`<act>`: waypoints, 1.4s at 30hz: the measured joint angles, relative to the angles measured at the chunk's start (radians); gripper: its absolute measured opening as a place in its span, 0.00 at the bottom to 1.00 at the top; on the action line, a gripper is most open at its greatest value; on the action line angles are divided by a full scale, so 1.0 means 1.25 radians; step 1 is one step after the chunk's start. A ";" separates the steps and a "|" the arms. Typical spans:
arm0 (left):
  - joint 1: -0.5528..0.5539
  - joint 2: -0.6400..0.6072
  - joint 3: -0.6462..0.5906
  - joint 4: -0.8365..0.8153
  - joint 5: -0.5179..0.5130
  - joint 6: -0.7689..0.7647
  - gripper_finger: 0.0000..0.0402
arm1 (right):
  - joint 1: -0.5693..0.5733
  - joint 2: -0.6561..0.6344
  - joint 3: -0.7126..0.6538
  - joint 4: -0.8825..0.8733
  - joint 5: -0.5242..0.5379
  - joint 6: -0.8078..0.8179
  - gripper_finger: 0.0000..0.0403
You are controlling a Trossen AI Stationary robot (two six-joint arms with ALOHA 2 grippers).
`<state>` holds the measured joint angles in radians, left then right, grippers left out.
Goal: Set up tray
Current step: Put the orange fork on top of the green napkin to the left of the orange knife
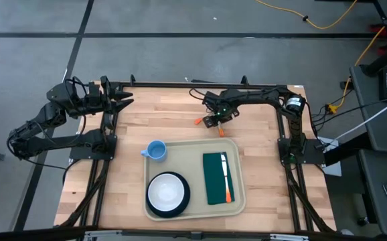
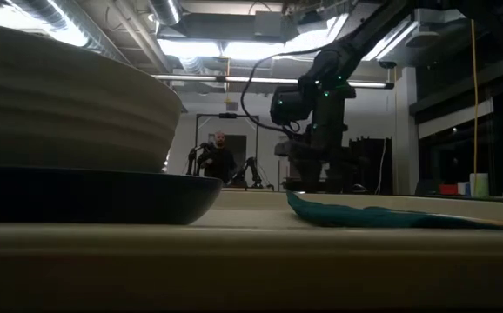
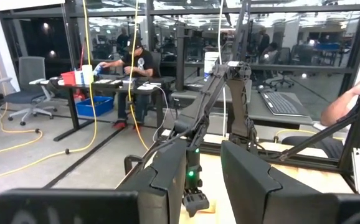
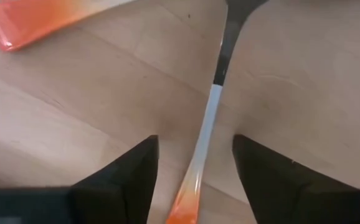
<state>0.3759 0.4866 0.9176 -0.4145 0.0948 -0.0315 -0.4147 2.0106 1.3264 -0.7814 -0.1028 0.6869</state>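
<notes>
Where right end effector (image 4: 195, 177) hovers, utensil (image 4: 210, 121) cropped.

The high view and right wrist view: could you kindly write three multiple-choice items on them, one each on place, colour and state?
1. Where does the green napkin lie?
A on the tray
B on bare table
C under the cup
2. What colour is the cup?
A orange
B blue
C white
3. How do the right gripper fingers stand?
A shut on the cup
B open astride a utensil
C shut, empty

Answers: 1 A, it sits inside the rim; 2 B, plainly blue; 3 B, a gap shows on each side of the handle.
</notes>
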 joint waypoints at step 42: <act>0.000 0.000 0.000 0.000 -0.019 0.000 0.24 | 0.002 -0.006 0.049 -0.011 0.012 -0.024 0.05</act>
<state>0.3759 0.4866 0.9176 -0.4144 0.0715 -0.0313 -0.4123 2.0028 1.3879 -0.7952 -0.0878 0.6569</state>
